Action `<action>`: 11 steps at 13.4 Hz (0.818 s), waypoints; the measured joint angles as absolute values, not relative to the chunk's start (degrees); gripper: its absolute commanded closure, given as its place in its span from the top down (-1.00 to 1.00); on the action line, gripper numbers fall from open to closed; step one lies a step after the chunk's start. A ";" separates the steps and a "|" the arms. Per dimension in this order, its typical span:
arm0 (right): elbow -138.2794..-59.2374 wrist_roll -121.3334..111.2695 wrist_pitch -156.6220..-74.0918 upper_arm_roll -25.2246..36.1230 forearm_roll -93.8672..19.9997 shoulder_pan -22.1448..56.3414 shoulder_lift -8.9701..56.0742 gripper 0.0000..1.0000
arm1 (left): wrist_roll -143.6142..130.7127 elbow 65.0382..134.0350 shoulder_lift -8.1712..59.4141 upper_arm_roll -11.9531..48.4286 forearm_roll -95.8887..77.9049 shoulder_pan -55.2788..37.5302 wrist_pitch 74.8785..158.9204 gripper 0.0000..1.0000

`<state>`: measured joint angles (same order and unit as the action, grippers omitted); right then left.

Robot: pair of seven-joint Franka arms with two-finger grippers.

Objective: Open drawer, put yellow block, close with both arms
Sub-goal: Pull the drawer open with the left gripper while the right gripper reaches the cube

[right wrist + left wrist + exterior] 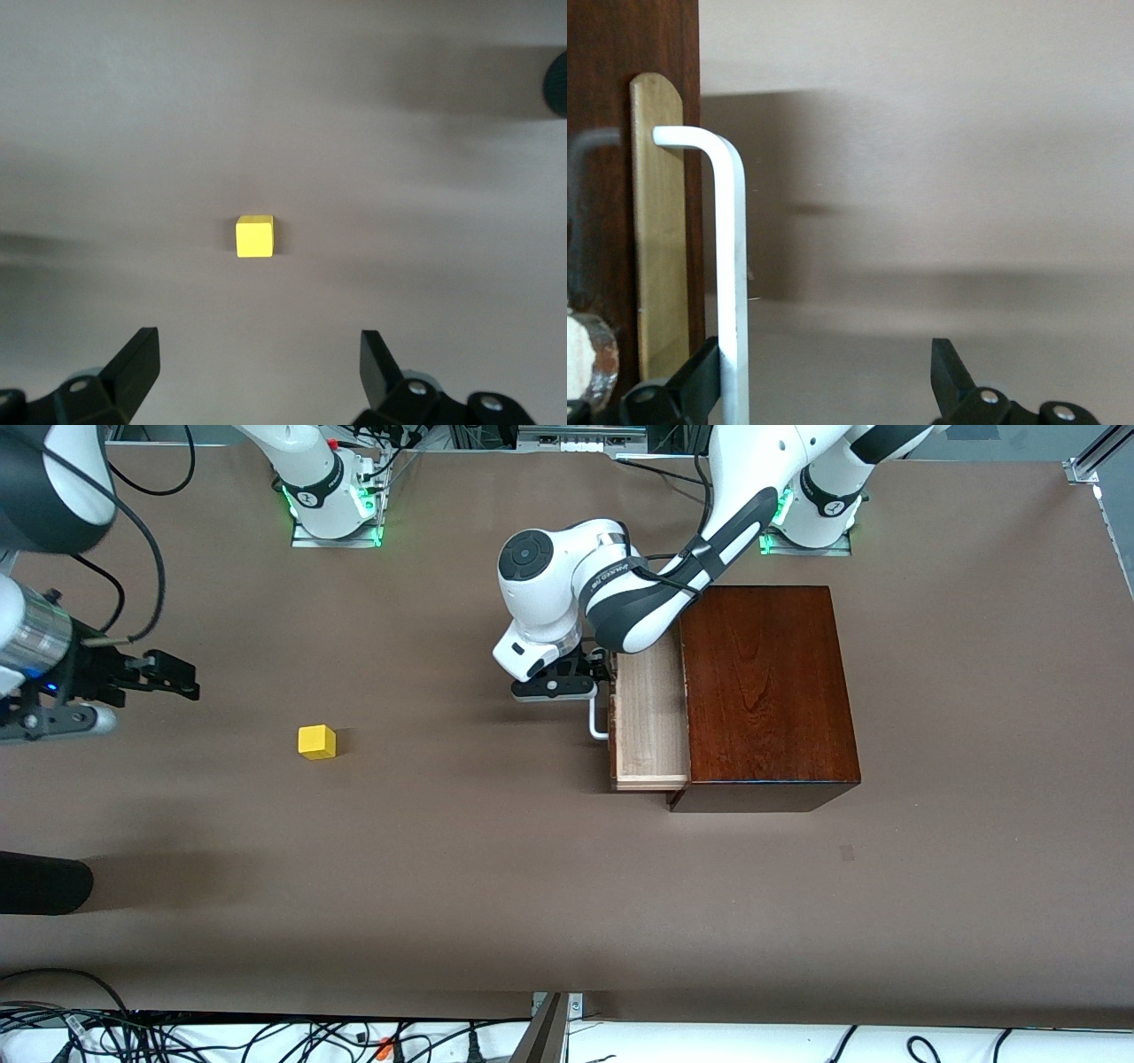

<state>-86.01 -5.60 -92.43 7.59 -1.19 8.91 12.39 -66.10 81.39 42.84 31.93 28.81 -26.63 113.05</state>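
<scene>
The drawer (651, 708) stands partly pulled out of the dark mahogany box (766, 691), its pale tray empty. Its white handle (598, 724) faces the right arm's end of the table. My left gripper (580, 682) is open at the handle. In the left wrist view the handle (731, 266) runs against one finger (700, 376), and the other finger stands well apart, so the gripper (826, 363) grips nothing. The yellow block (317, 741) lies on the table toward the right arm's end. My right gripper (173, 675) hovers open and empty near it. The right wrist view shows the block (254, 236) ahead of the gripper (259, 345).
A black rounded object (40, 881) juts in at the right arm's end, nearer the front camera. Cables (221, 1036) and a metal post (549, 1027) line the table's front edge. The arm bases (332, 509) stand at the back edge.
</scene>
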 measured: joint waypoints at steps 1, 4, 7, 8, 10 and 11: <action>-86.14 -6.15 -92.32 7.56 -1.21 9.10 13.08 1.00 | -66.27 80.54 43.39 31.93 28.81 -27.11 113.17 1.00; -86.40 -6.95 -92.33 7.30 -1.40 10.77 14.65 1.00 | -66.43 78.74 44.70 31.86 28.81 -27.94 112.74 1.00; -86.63 -6.95 -92.53 7.19 -3.74 12.15 16.96 1.00 | -66.59 78.29 44.91 31.81 28.81 -28.14 112.38 1.00; -86.89 -6.95 -92.96 7.20 -4.36 12.15 17.83 1.00 | -66.76 77.82 45.13 31.82 28.79 -28.38 112.61 1.00; -88.53 -6.95 -95.52 7.24 -4.63 12.12 18.92 1.00 | -67.26 75.55 46.47 31.90 28.75 -29.68 113.49 1.00; -89.76 -6.97 -97.03 7.26 -4.65 12.11 19.17 1.00 | -67.38 74.75 47.05 31.89 28.75 -30.18 113.48 1.00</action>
<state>-89.76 -6.97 -97.03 7.26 -4.65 12.11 19.17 -67.38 74.75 47.05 31.89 28.75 -30.18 113.48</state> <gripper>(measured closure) 0.000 0.000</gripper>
